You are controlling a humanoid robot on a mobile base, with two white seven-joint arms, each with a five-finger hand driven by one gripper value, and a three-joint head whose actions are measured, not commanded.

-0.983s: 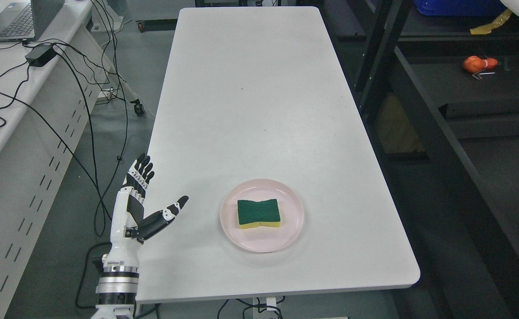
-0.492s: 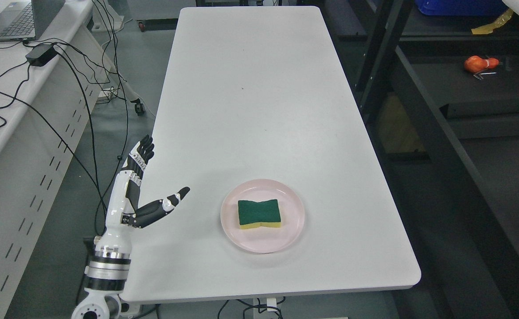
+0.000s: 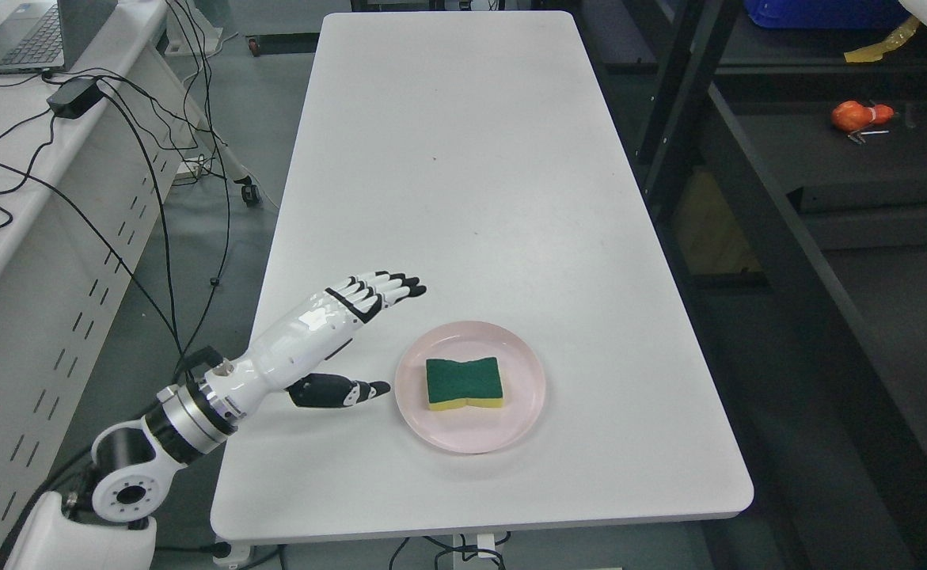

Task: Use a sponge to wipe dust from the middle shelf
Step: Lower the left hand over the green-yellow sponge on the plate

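Note:
A green-topped yellow sponge (image 3: 463, 382) lies on a pink plate (image 3: 513, 416) near the front of the white table (image 3: 447, 174). My left hand (image 3: 388, 336) is open, with fingers (image 3: 384, 286) stretched toward the right and thumb (image 3: 344, 391) below, hovering over the table just left of the plate and apart from the sponge. It holds nothing. A dark shelf unit (image 3: 795, 237) stands to the right of the table. My right arm is out of view.
A side desk (image 3: 4, 158) at left carries a laptop (image 3: 28, 36), a power brick (image 3: 73, 98) and hanging cables (image 3: 162, 198). On the dark shelf at upper right lies an orange object (image 3: 857, 115). A blue bin (image 3: 819, 12) sits higher up.
My left hand has swung from upright beside the table's left edge to reach over the table, fingers now pointing right, close to the plate. The sponge and plate have not moved.

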